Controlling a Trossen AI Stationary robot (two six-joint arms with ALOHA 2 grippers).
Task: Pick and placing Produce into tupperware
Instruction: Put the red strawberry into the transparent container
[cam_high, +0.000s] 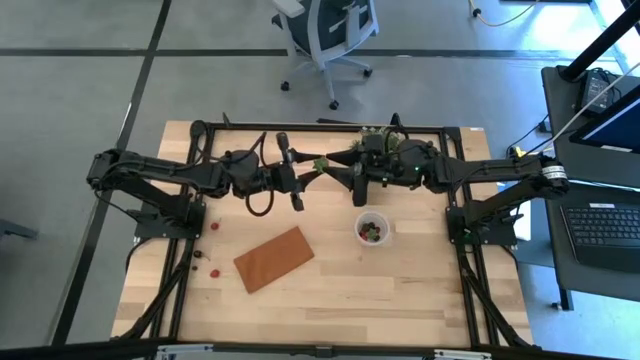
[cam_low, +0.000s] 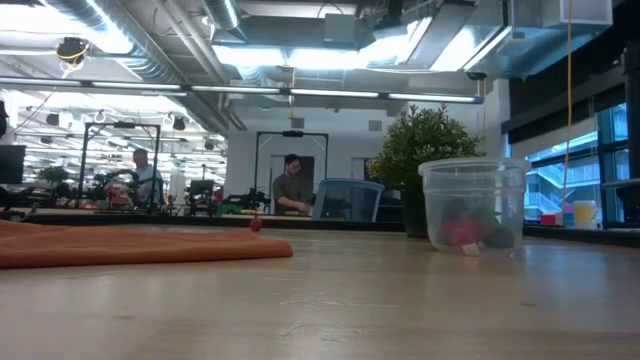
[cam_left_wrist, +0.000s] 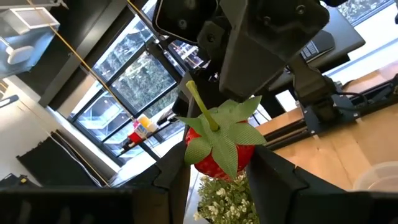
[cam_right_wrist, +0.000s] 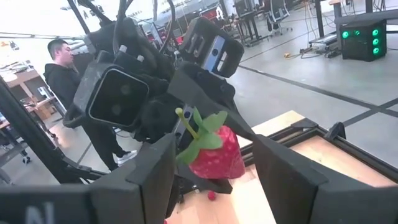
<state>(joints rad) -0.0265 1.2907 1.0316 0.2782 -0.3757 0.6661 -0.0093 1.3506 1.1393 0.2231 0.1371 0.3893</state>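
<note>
No brand, label or readable writing shows on any of the things.

A strawberry is held up in the air between the two arms, above the back middle of the counter. It is red, with a green leafy cap and a thin pale green stem that sticks out on a slant. In the left wrist view the left claw has its two dark fingers pressed on both sides of the strawberry, so it grips it. In the right wrist view the right claw stands around the same strawberry with its fingers apart on each side, open, with a gap visible between the fruit and the fingers.

The tupperware is a small round clear cup that stands upright on the counter, right of the middle, below the right arm. Some red and dark pieces already lie at its bottom. A flat brown board lies tilted near the middle, well apart from the cup. Two small red pieces and a dark one lie on the counter left of the board. A green potted plant stands at the back edge, behind the cup.

The front half of the counter is mostly bare wood.
</note>
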